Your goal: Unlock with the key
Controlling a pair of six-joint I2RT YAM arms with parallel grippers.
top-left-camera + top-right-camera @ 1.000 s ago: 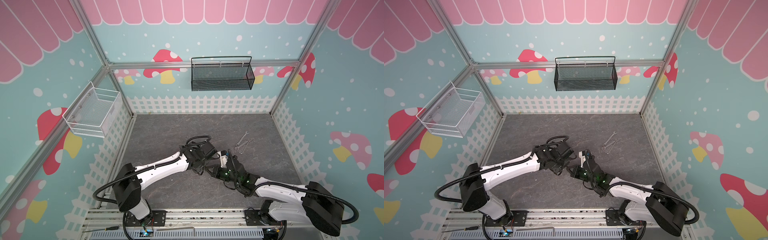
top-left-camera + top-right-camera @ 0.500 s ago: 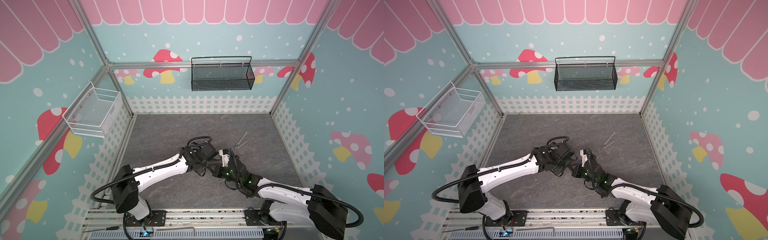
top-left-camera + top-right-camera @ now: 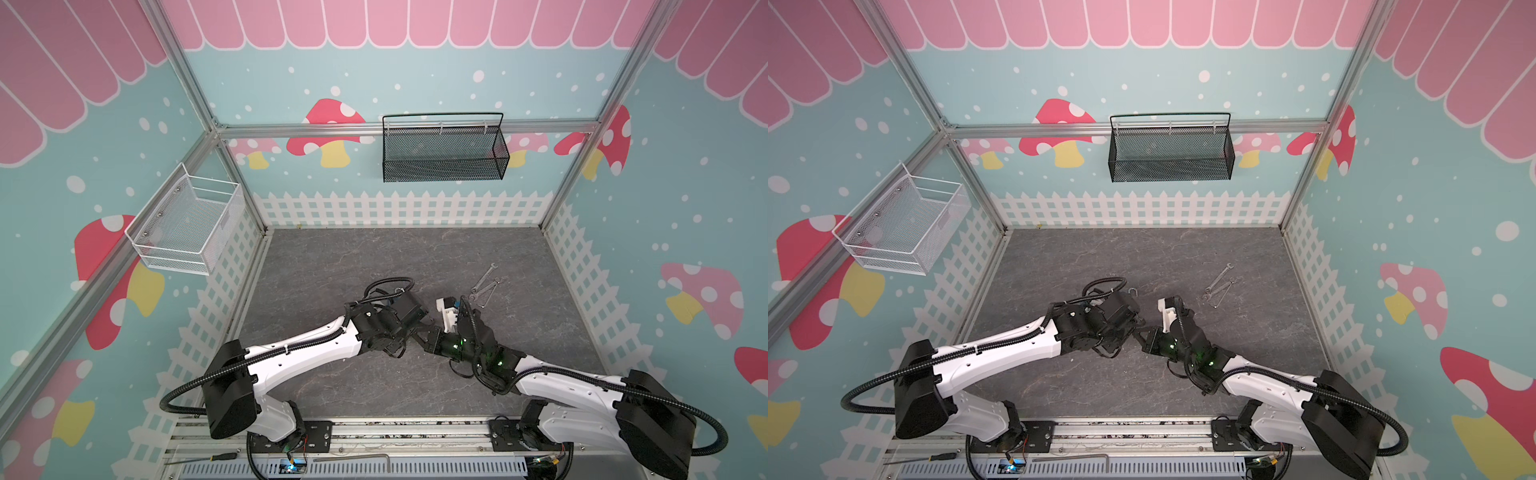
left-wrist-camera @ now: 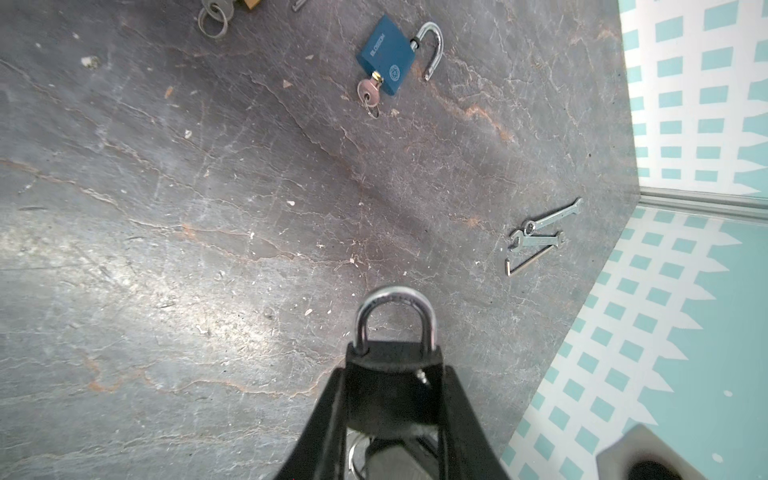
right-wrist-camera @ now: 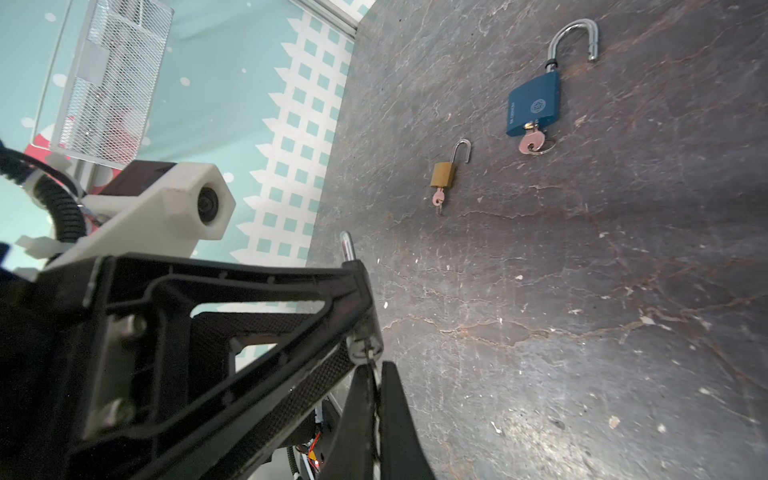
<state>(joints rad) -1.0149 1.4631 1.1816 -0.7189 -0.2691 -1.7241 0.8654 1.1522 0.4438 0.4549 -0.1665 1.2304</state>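
Our left claw (image 4: 393, 368) is gripping the black padlock (image 4: 392, 392) by the flat sides of its body. Its jaws are standing partly apart, just as wide as that body. The steel shackle (image 4: 395, 297) is pointing away from the wrist and sitting down in both holes, so we are reading the lock as locked.

Our right claw (image 5: 375, 374) is coming at it from the keyhole end. Its two fingers are pressing together with only a thin sliver of metal between them, and we are taking that for the key (image 5: 365, 348), whose silver end is sitting at the bottom of the lock. We cannot tell how deep it is going in, because a finger of the left claw is covering that spot.

In both top views the two claws are meeting tip to tip over the grey tabletop (image 3: 374, 257), near its middle.

Further out, a blue padlock (image 4: 386, 56) is lying flat with its shackle swung open and a key sitting in its base. Near it a small brass padlock (image 5: 444, 174) is lying the same way, open and keyed. Two wrenches (image 4: 538, 241) and a hex key (image 4: 527, 262) are lying together toward the right wall. A black mesh basket (image 3: 444, 166) is hanging on the back wall and a white one (image 3: 220, 232) on the left wall.
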